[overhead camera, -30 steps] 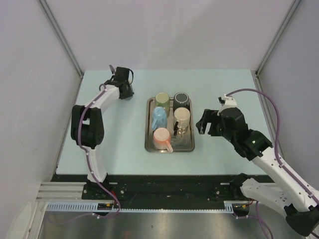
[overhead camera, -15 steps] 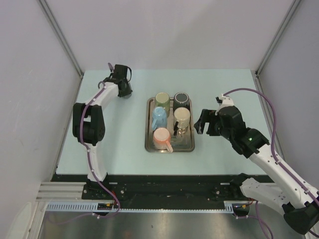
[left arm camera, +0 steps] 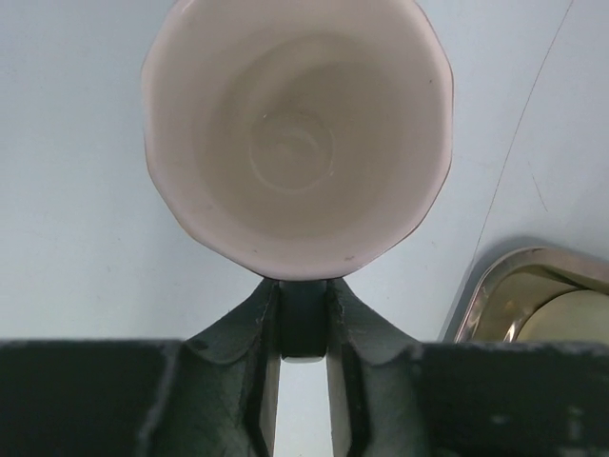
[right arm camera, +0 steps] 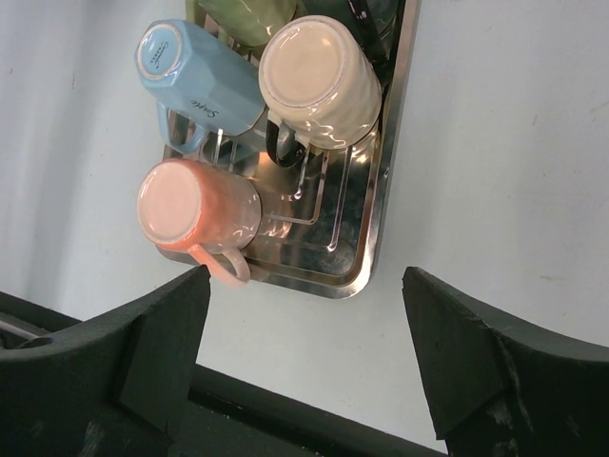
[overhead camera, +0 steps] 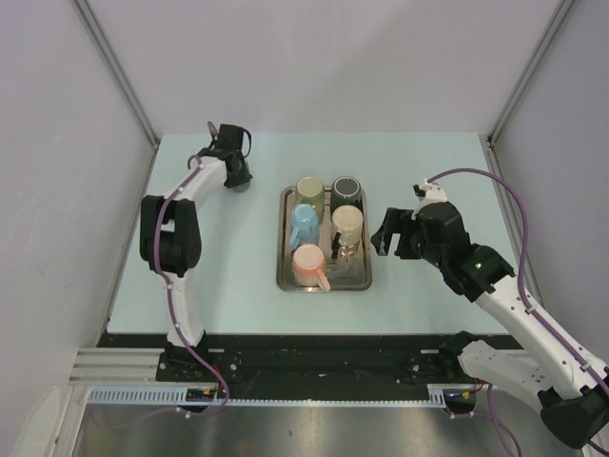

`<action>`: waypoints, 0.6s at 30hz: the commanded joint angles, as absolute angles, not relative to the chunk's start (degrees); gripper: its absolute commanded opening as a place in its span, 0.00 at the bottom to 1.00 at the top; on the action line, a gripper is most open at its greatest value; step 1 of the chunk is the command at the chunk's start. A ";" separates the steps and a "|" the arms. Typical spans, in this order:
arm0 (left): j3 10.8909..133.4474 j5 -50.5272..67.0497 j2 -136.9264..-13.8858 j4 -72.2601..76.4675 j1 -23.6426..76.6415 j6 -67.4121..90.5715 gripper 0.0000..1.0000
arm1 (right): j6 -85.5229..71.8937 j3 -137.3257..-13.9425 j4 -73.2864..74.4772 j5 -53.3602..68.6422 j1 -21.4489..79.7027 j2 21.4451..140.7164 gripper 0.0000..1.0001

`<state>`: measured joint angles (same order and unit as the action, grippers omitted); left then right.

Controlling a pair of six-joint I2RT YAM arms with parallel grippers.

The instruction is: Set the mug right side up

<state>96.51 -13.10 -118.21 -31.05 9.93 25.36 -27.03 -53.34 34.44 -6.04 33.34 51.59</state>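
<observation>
- Pale pink-white mug [left arm camera: 295,133] fills the L wrist cam, mouth facing the lens, inside bare w/ a faint swirl at the bottom.
- I see table [left arm camera: 67,190] all around it, so it reads as opening-up. Can't tell if the base touches the surface.
- L gripper [left arm camera: 303,295]: jaws nearly together, pinched on a dark piece just under the mug's near rim. Looks like the handle, can't confirm.
- From the top cam the L gripper [overhead camera: 236,171] sits at the far-left of the table, near the far-left corner of the tray [overhead camera: 324,288]. Mug is mostly hidden under it there.
- R gripper [right arm camera: 304,352]: jaws wide apart, nothing between them. It hangs just right of the tray, above the table, not touching anything I can see.
- Steel tray holds 5 mugs: green mug [overhead camera: 309,188] and dark mug [overhead camera: 346,188] at the back, blue mug [right arm camera: 195,71] and cream mug [right arm camera: 319,81] in the middle, salmon mug [right arm camera: 195,209] nearest.
- R wrist cam shows the blue, cream and salmon ones base toward the lens, tipped over or inverted.
</observation>
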 commanded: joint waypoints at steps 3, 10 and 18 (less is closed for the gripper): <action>100.90 -15.20 -116.19 -30.85 9.67 24.26 0.38 | -26.72 -53.35 32.87 -5.36 33.05 51.68 0.87; 100.64 -15.82 -113.30 -32.08 9.58 24.17 0.46 | -26.72 -53.00 32.78 -5.62 32.96 51.68 0.87; 94.93 -21.88 -99.25 -32.70 9.58 24.26 0.57 | -26.81 -52.56 32.87 -5.19 32.96 51.06 0.88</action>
